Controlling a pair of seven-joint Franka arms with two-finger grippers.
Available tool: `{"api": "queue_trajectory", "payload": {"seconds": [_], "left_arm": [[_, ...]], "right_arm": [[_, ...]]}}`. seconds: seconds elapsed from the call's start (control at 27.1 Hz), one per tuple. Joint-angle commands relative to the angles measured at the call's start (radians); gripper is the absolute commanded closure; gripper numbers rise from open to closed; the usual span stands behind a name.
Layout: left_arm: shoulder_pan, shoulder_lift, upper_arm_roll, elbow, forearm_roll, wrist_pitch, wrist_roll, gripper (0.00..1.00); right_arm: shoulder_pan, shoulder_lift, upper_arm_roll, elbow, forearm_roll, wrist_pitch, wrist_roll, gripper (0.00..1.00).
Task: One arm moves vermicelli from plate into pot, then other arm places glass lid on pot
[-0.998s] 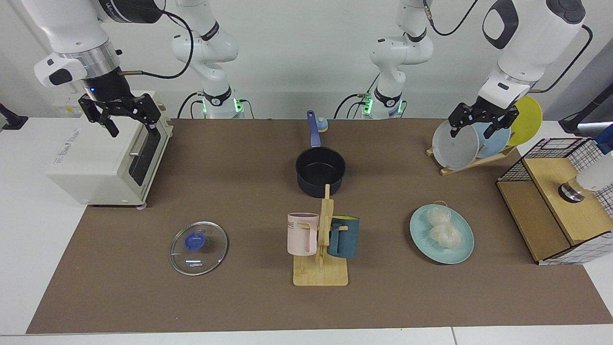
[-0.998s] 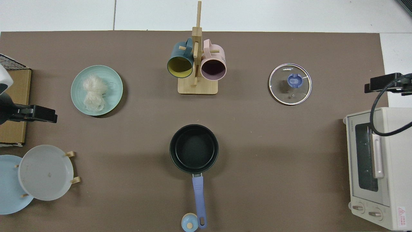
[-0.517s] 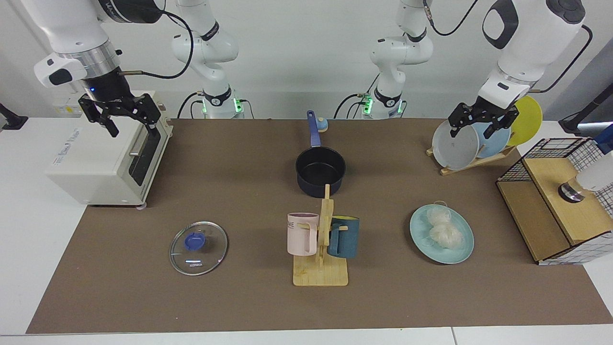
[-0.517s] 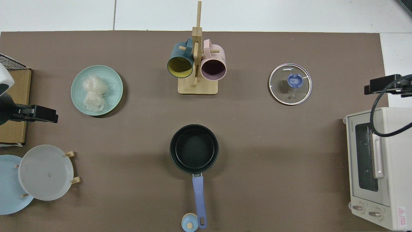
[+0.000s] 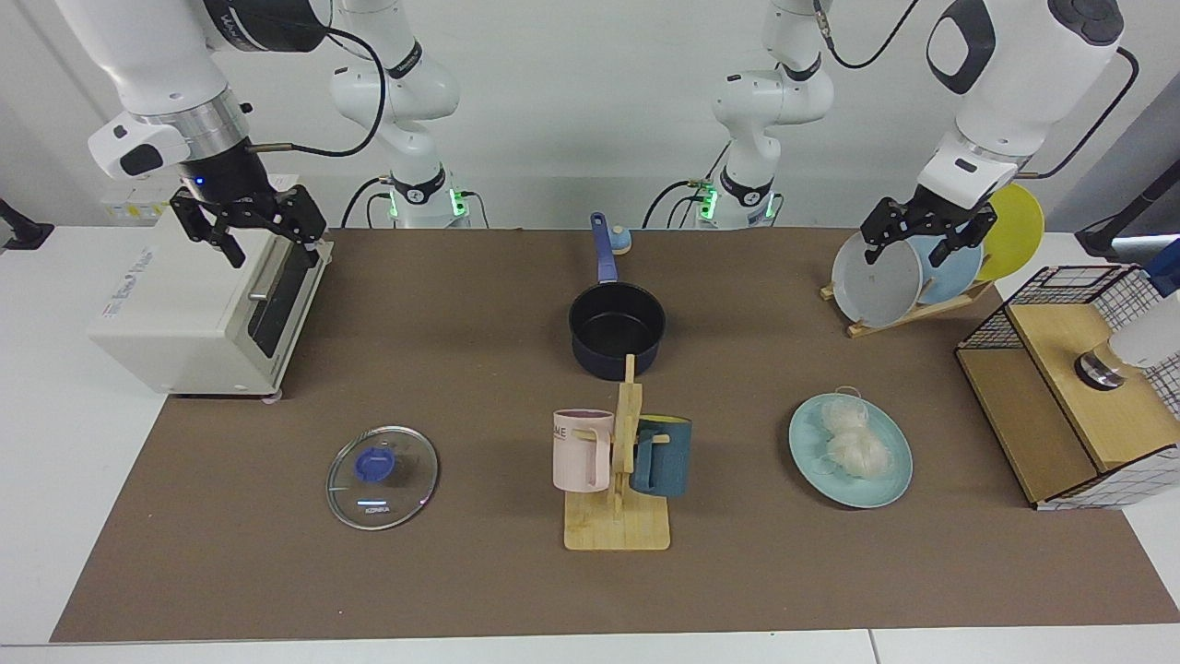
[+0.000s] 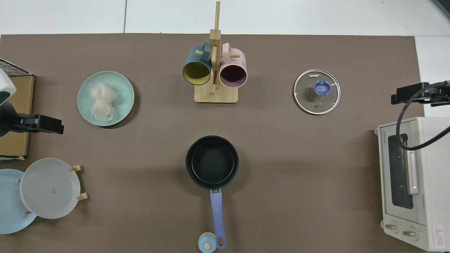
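Note:
Two whitish vermicelli (image 5: pixel 853 438) (image 6: pixel 102 100) nests lie on the aqua-green plate (image 5: pixel 892 484) (image 6: pixel 124 88), on the mat's near side in the facing view. The dark pot (image 5: pixel 616 323) (image 6: pixel 212 161) with its blue handle stands empty at mid-table. Flat on the mat, away from the pot, lies the glass lid (image 5: pixel 383 477) (image 6: pixel 317 91), blue knob up. My left gripper (image 5: pixel 913 251) (image 6: pixel 38 123) hangs open and empty high in front of the plate rack, beyond the vermicelli. High over the toaster oven's front edge, my right gripper (image 5: pixel 270 244) (image 6: pixel 416 95) is open and empty.
A wooden mug rack (image 5: pixel 618 526) with a pink and a teal mug stands between pot and near edge. A white toaster oven (image 5: pixel 184 304), a rack of plates (image 5: pixel 876 277), a wire-and-wood box (image 5: pixel 1060 387) and a small blue object (image 5: pixel 621 242) by the pot handle ring the mat.
My right gripper has shifted a little from above the toaster oven toward the mat. The left gripper has barely moved. Nothing on the table has moved.

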State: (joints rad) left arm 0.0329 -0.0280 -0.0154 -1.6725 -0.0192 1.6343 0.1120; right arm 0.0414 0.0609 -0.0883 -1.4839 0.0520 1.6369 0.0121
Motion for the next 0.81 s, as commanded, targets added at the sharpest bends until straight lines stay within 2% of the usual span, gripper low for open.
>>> {"api": "queue_trajectory", "payload": {"seconds": [0.0, 0.44, 0.78], "left_arm": [[-0.005, -0.024, 0.0, -0.021, 0.019, -0.005, -0.017, 0.0], [-0.01, -0.023, 0.0, -0.023, 0.019, -0.005, -0.017, 0.0], [-0.007, -0.023, 0.0, -0.023, 0.019, -0.005, -0.017, 0.0]], "right_arm": [[0.003, -0.006, -0.002, -0.016, 0.006, 0.017, 0.012, 0.0], [0.005, 0.004, -0.002, -0.013, -0.009, 0.027, 0.012, 0.0], [0.005, 0.072, -0.002, -0.001, -0.003, 0.046, 0.014, 0.0]]}}
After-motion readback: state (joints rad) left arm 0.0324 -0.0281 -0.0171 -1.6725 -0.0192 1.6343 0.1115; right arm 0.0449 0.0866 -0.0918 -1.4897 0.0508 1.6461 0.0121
